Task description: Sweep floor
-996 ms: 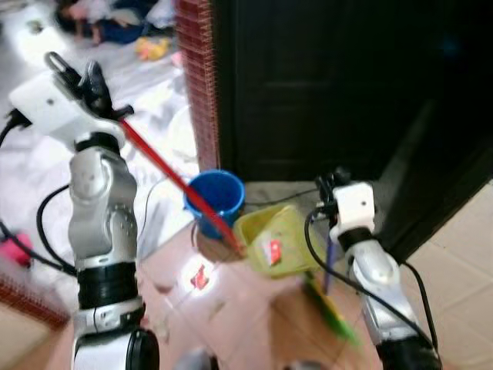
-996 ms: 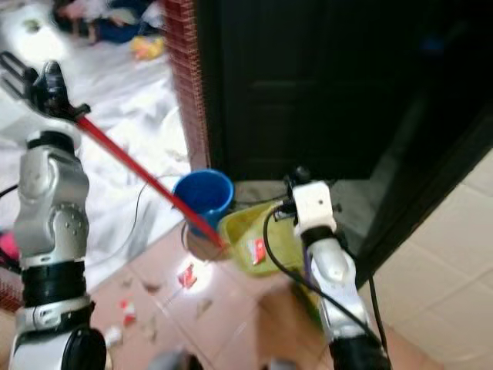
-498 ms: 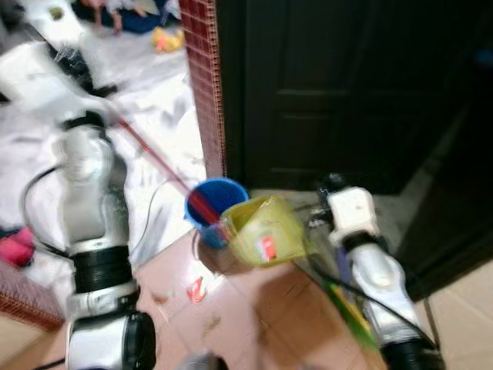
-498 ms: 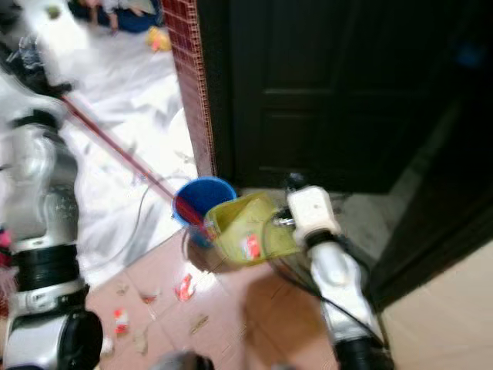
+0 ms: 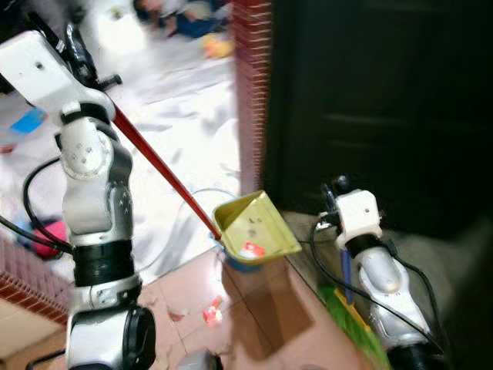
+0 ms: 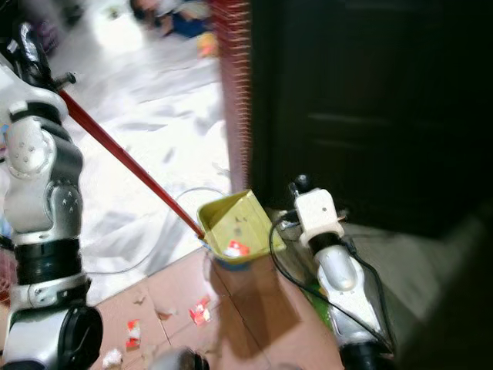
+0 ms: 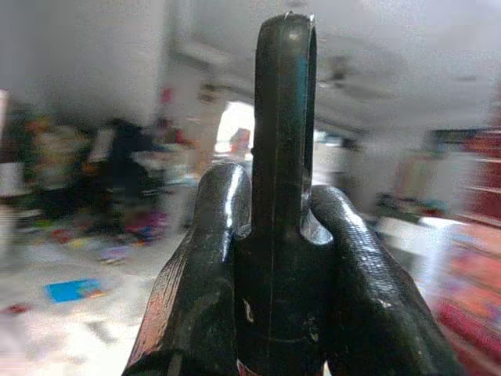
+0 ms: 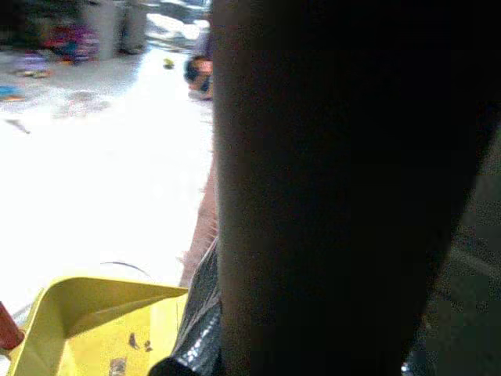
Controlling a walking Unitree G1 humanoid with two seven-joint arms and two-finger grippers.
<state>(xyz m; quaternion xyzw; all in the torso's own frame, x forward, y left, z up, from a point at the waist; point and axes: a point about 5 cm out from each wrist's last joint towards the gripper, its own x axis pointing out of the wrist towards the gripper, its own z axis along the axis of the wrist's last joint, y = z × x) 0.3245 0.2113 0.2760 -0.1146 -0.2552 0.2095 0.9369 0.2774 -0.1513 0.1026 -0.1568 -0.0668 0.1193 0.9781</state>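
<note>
My left gripper [image 5: 75,48], raised at the upper left, is shut on the black end of the dustpan's long red handle [image 5: 162,173]; the left wrist view shows both fingers [image 7: 207,266] clamped round that end. The yellow dustpan [image 5: 254,227] hangs tilted just above a blue bucket [image 5: 240,265], which is mostly hidden under it. A red-and-white scrap [image 5: 250,249] lies in the pan. My right gripper [image 5: 333,190], lower right, holds a broom with a purple handle [image 5: 347,271] and green bristles [image 5: 356,327]. Paper scraps [image 6: 200,311] lie on the tiles.
A red brick pillar [image 5: 250,92] and a dark door [image 5: 385,108] stand right behind the bucket. White marble [image 5: 177,131] covers the floor to the left, with a cable [image 5: 192,194] across it. A person [image 5: 185,11] sits far back. A low brick edge [image 5: 27,281] runs at my left.
The dustpan has moved across from beside the bucket and now hangs over it, hiding it. The camera has swung, shifting the whole scene.
</note>
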